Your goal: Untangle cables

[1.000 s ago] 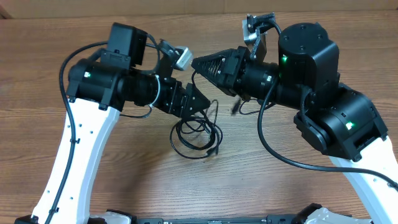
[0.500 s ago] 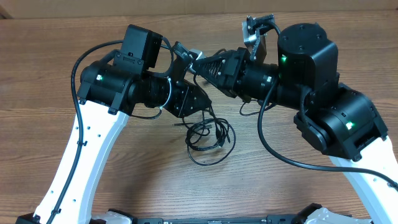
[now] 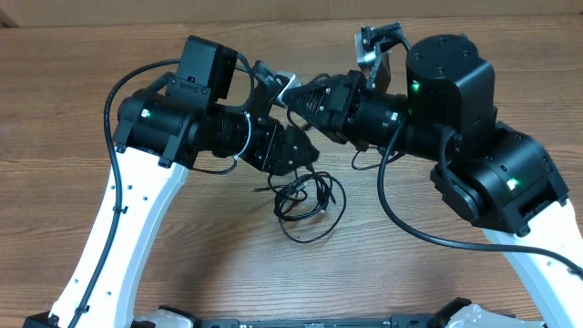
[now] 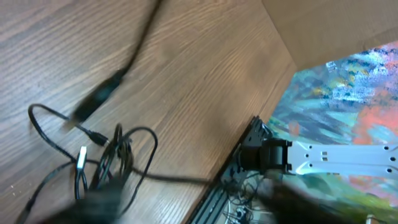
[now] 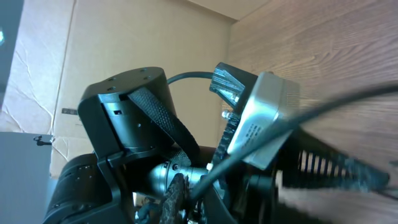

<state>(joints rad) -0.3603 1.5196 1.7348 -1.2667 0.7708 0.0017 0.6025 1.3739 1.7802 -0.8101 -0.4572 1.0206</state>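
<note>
Here, on the left, the left gripper (image 3: 311, 155) points right and slightly down over the wooden table (image 3: 55, 82), its tip just beside the cables (image 3: 308, 196); its fingers are apart, though from overhead it is only a dark wedge and its own wrist view shows them only blurred along the bottom edge; the cables lie in one loose bunch of loops on the table near its middle, between the two arms; in the left wrist view the cables (image 4: 115, 158) show a small white-tipped plug (image 4: 83, 158), and one blurred cord (image 4: 102, 93) leads up and away from them; further right, the right gripper (image 3: 296, 97) points left, close beside the silver camera box (image 3: 284, 83) on the left arm, its fingers (image 5: 329, 171) closed together; a blurred cord crosses its wrist view near them, but whether it is pinched cannot be told.
</note>
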